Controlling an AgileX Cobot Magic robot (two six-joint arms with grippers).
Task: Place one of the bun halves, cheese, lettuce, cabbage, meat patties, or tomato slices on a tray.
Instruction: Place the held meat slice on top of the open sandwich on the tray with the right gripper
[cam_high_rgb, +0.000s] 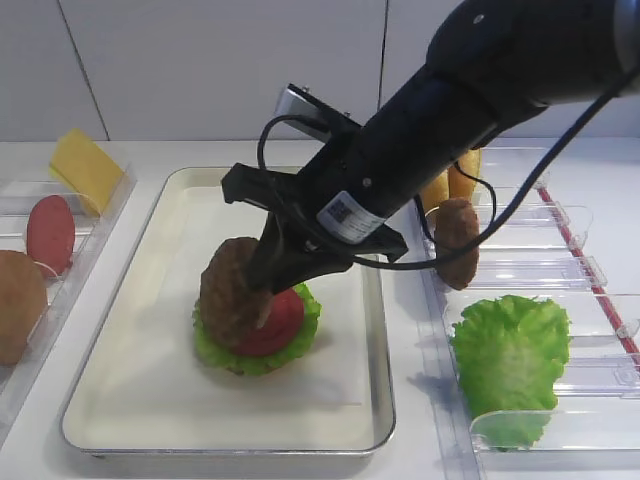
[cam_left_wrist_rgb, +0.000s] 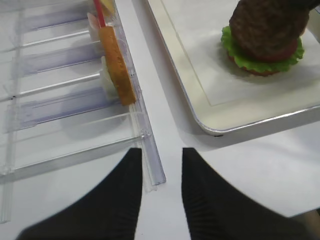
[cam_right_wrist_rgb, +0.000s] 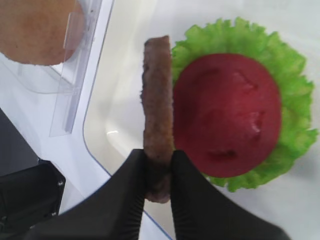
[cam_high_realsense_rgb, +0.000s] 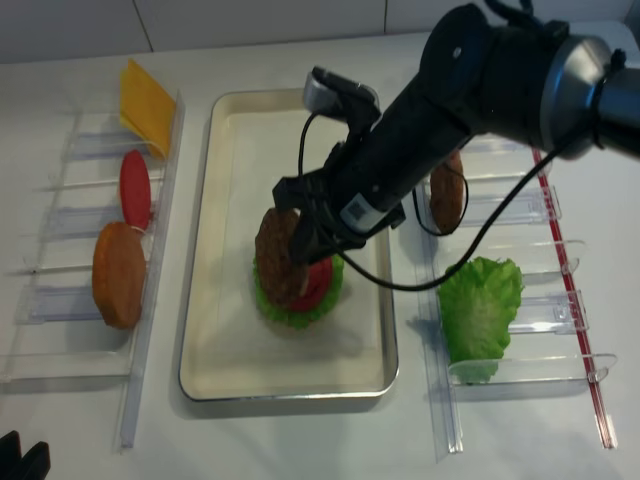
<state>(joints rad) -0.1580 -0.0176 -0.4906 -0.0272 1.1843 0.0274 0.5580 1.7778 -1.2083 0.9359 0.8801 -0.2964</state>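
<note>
On the tray (cam_high_rgb: 120, 300), lettuce (cam_high_rgb: 300, 335) and a tomato slice (cam_high_rgb: 280, 320) already lay stacked. The right gripper (cam_right_wrist_rgb: 159, 167) had its fingers pinched on a meat patty (cam_right_wrist_rgb: 157, 110), held on edge just over the tomato and not yet released. The left gripper (cam_left_wrist_rgb: 161, 185) hung with fingers apart over the table, empty.

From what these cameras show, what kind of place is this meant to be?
Probably a mock burger-assembly station on a lab table: clear plastic racks hold ingredients upright, a paper-lined metal tray carries lettuce and a tomato slice, and the right gripper holds a meat patty over them.
</note>
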